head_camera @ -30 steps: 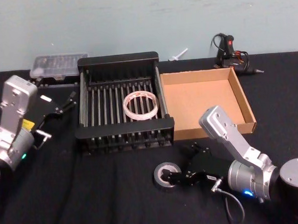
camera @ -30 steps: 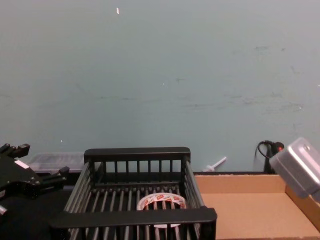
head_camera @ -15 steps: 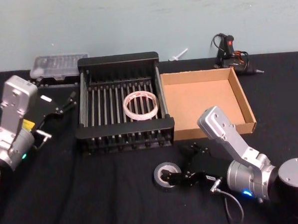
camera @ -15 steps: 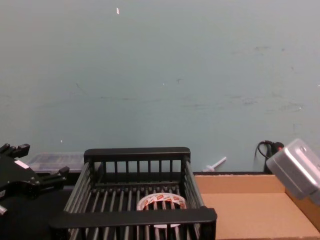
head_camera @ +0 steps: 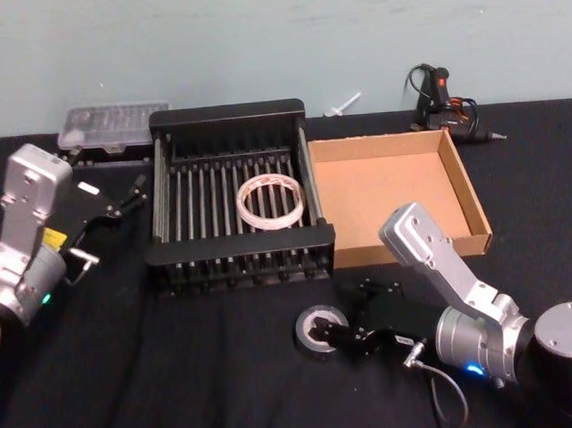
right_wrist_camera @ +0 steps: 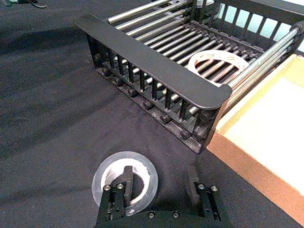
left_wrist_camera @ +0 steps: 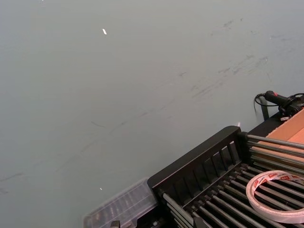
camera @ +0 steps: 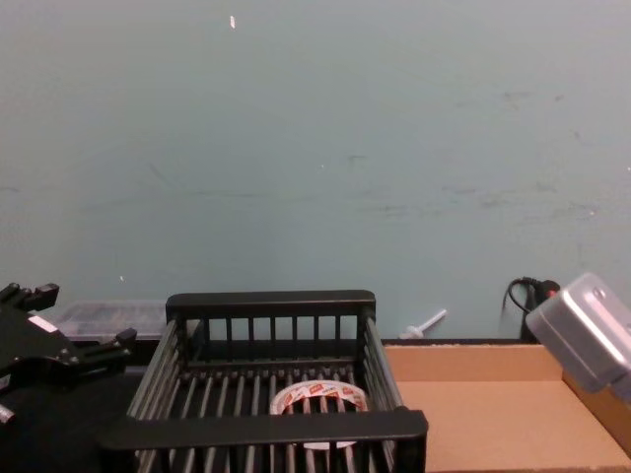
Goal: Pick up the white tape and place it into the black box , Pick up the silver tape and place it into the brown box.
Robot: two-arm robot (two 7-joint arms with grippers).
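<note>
Right wrist view, flat grey silver tape [right_wrist_camera: 124, 179], pale core, right pincer [right_wrist_camera: 159, 186] spread, one finger inside

A lab or workshop bench: black cloth-covered table [head_camera: 179, 373] against a scuffed pale teal wall [head_camera: 276, 32], glue gun [head_camera: 441, 96] at two o'clock.

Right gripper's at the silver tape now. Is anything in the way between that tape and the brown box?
Nothing visible blocks it. The silver tape lies on the table in front of the black box's right corner; the brown box is beyond it to the right, its near wall low. The right gripper has one finger inside the roll's core.
</note>
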